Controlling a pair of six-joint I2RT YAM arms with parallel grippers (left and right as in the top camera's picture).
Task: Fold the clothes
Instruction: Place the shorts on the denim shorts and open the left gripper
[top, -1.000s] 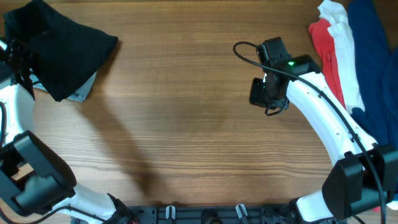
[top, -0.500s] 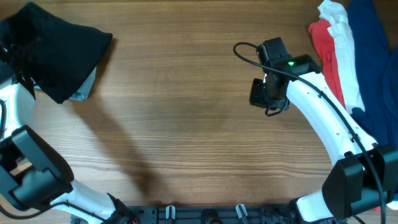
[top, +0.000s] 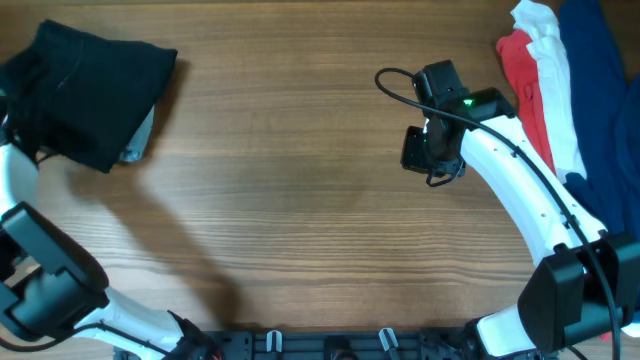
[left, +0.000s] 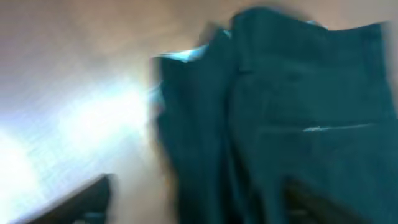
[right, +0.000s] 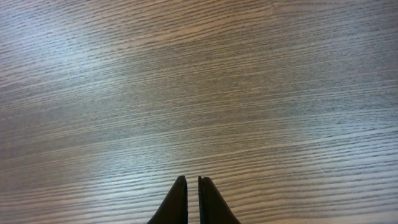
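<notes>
The black shorts (top: 95, 90) lie folded on pale-blue cloth, well apart from the pile of red, white and navy garments (top: 545, 80). The left claw (left: 199, 183) is at the shorts' edge farthest from that pile; its blurred wrist view shows the jaws spread wide and gripping nothing. The right claw (right: 188, 182) hangs near the pile over bare wood, jaws pressed together and empty.

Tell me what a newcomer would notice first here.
The black shorts lie folded in the far-left corner, pale-blue cloth peeking out beneath. A red, white and navy clothes pile sits at the far-right edge, and the right gripper hangs shut over the wooden table.
</notes>
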